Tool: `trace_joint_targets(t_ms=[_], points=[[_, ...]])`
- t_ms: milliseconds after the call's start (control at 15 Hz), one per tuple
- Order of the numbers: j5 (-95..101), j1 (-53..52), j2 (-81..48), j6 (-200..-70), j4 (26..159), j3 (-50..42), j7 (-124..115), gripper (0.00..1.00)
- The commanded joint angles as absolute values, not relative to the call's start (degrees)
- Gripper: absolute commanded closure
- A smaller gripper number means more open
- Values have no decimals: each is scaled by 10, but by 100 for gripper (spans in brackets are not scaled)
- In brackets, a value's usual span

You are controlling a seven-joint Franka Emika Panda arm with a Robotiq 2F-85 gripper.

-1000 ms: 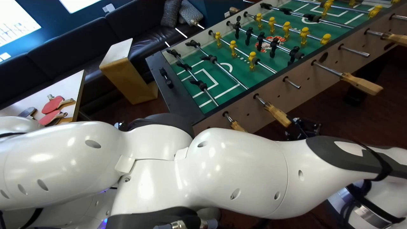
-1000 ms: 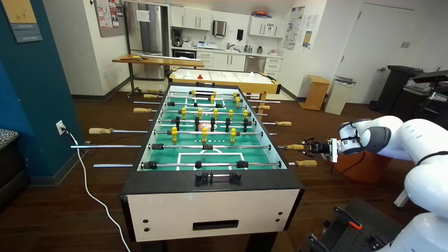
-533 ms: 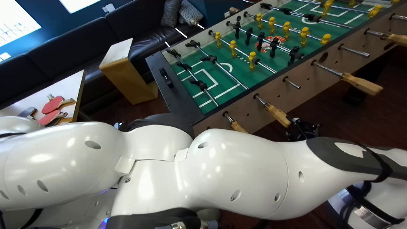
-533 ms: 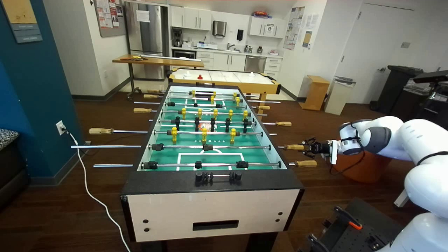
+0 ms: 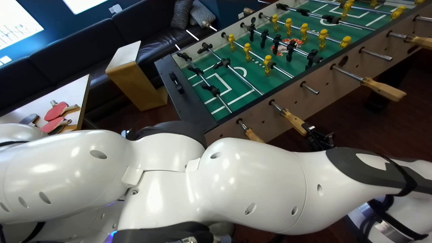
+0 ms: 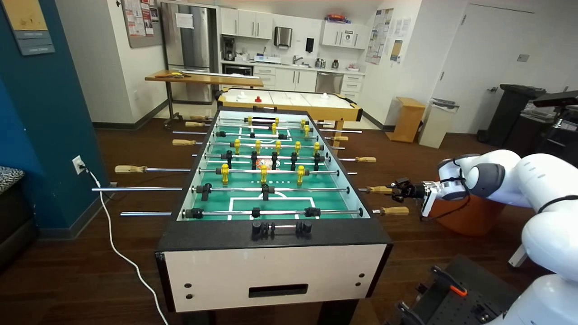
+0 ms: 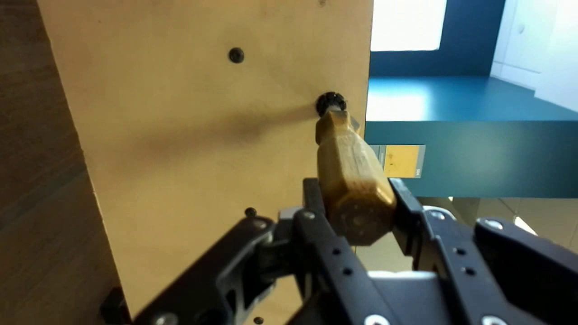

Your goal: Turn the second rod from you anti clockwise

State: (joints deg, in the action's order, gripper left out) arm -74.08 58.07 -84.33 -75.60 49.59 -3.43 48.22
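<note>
The second rod crosses the green foosball field and carries two black figures; one figure tilts partly downward in an exterior view. In an exterior view the rod runs to its wooden handle outside the side wall. My gripper is shut on this handle in the wrist view. One finger presses on each side, near the handle's end. The handle's end face points back at the wrist camera. The gripper also shows at the handle's end in both exterior views.
The nearest rod's wooden handle sits close beside the gripper. The third rod's bare metal end sticks out on the other side. The table's side wall faces the gripper. An orange object stands below the arm.
The gripper has rolled about the handle's axis, and the wrist bracket is now tilted. The second rod's figures have swung from roughly level to tilting partly downward. The other rods have not moved.
</note>
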Motion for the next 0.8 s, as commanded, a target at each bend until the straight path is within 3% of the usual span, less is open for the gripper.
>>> trace_joint_targets(t_ms=[0,133,400,733], points=[[-743,572,-814,-803,525,-45,576,36],[-747,570,-795,-825,547,-50,617,29],[-752,561,-738,-938,601,-62,669,0],[-750,530,-639,-1099,712,-79,727,0]])
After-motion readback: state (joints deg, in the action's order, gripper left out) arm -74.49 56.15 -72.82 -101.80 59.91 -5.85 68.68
